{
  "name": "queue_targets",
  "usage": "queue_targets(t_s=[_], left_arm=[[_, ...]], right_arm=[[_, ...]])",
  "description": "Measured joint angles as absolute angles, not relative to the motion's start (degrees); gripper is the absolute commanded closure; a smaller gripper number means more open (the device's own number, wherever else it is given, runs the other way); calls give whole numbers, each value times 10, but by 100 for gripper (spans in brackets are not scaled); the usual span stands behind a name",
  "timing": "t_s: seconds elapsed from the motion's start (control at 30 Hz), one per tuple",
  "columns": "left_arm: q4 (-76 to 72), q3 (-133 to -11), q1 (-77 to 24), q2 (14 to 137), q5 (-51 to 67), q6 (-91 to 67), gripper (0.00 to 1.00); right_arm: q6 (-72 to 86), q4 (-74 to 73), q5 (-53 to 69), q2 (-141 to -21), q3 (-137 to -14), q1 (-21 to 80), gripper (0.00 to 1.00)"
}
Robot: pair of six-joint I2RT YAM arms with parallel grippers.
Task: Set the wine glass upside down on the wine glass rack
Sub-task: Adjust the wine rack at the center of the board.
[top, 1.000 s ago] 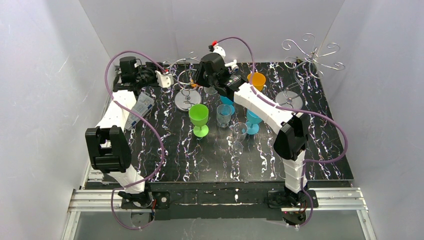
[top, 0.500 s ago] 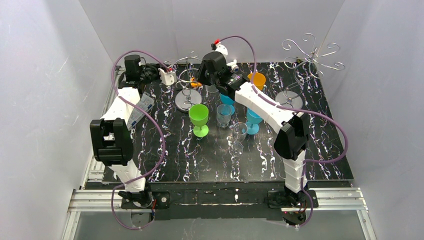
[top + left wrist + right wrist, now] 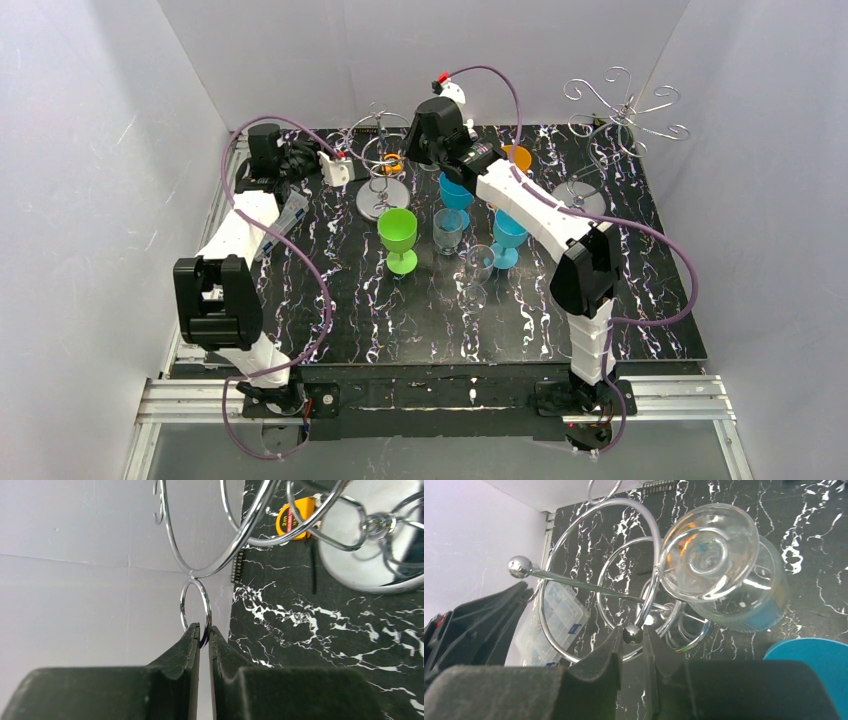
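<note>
From above, the wine glass rack [image 3: 583,197] stands far right on the tabletop [image 3: 400,320], well apart from the loop stand [image 3: 380,198]. Left wrist: my left gripper [image 3: 204,632] is clamped on the loop stand's small ring [image 3: 182,602]. Right wrist: my right gripper [image 3: 633,639] pinches its ball tip [image 3: 633,633]; the wine glass [image 3: 709,550] hangs inverted alongside.

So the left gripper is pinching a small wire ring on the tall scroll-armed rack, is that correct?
Not quite. The left gripper is pinching a small wire ring, but on the shorter loop stand; the top external view shows the tall scroll-armed rack far off at the back right.
</note>
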State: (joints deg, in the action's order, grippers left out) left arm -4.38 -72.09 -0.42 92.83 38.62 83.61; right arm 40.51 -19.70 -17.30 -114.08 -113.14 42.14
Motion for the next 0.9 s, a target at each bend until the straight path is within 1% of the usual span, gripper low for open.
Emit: queue_targets(t_s=[0.33, 0.6, 0.9], left_arm=[[-38, -668, -22, 866, 408, 825, 100], [-34, -658, -46, 847, 415, 804, 100], [-13, -618, -54, 806, 421, 799, 100]], right_arm=[[394, -199, -172, -1141, -1130, 396, 82], [372, -200, -172, -1141, -1131, 384, 83], [337, -216, -158, -1144, -1145, 383, 84]])
